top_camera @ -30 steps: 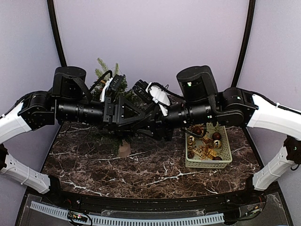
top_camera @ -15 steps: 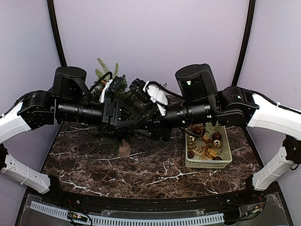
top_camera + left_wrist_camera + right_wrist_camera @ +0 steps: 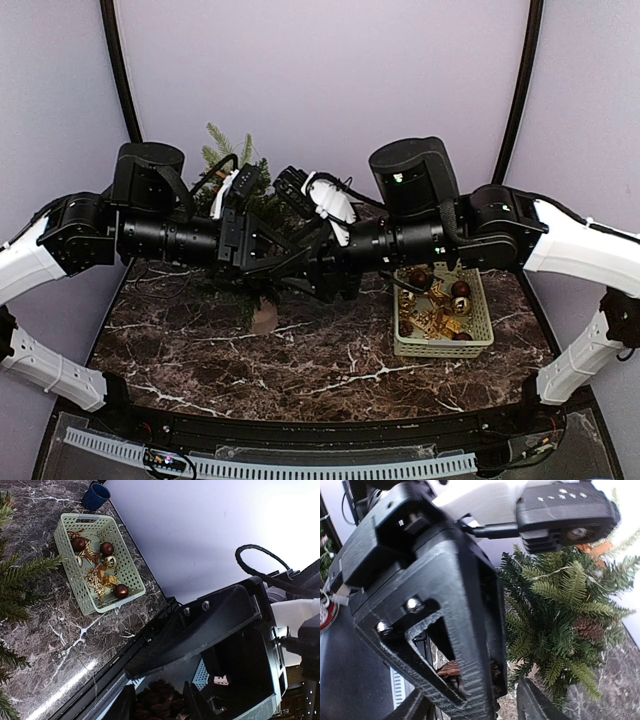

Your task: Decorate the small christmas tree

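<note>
The small christmas tree [image 3: 226, 152] stands at the back left in its beige pot [image 3: 265, 318], mostly hidden behind both arms. My two grippers meet in front of it, above the table. In the left wrist view a brown pine cone [image 3: 159, 700] sits between the fingers of my left gripper [image 3: 159, 704], which is shut on it. The right wrist view shows the same pine cone [image 3: 449, 669] behind the left gripper's black fingers [image 3: 445, 605]. My right gripper [image 3: 472, 699] is open, its fingers standing clear on either side. Tree branches [image 3: 560, 615] fill the space beyond.
A pale green basket [image 3: 478, 345] with brown and gold baubles and gold stars stands at the right of the dark marble table [image 3: 200, 350]. A blue cup [image 3: 96, 495] stands beyond the basket [image 3: 67, 560]. Another pine cone [image 3: 587, 627] hangs in the tree.
My left gripper's jaws have closed onto the pine cone. The right gripper's jaws have widened off it. Both arms have stayed almost in place.
</note>
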Controlling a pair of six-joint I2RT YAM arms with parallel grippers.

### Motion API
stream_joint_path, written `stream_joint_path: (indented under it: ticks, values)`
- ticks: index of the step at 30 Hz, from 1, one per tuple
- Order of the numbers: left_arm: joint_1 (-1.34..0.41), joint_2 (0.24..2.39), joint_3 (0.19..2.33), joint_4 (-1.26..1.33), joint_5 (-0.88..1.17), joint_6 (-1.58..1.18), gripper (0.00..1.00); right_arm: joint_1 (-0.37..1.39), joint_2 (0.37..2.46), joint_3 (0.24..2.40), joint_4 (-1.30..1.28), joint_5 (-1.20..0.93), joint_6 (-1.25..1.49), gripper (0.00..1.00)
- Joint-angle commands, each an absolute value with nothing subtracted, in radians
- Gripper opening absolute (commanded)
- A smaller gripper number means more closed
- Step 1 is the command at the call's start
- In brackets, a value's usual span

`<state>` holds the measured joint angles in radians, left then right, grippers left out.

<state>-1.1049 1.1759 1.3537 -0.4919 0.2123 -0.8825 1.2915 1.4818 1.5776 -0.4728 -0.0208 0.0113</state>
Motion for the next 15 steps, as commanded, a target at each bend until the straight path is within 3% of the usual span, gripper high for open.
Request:
stream_joint_path:
  ticks: [1,8,15]
  values:
    - [-1.114,1.133,1.346,-0.459,0.214,-0.87,0.33,1.292,1.475,1.557,-0.427,0.037,0.022,0.63]
    - [-1.112,1.13,1.425,-0.483,0.13,-0.762,0.32,1.292,1.348,1.43,-0.314,0.092,0.072,0.77]
    - [-1.094,1.126,1.577,-0.644,0.016,-0.623,0.3,1.26,1.234,1.329,-0.252,0.232,0.132,0.81]
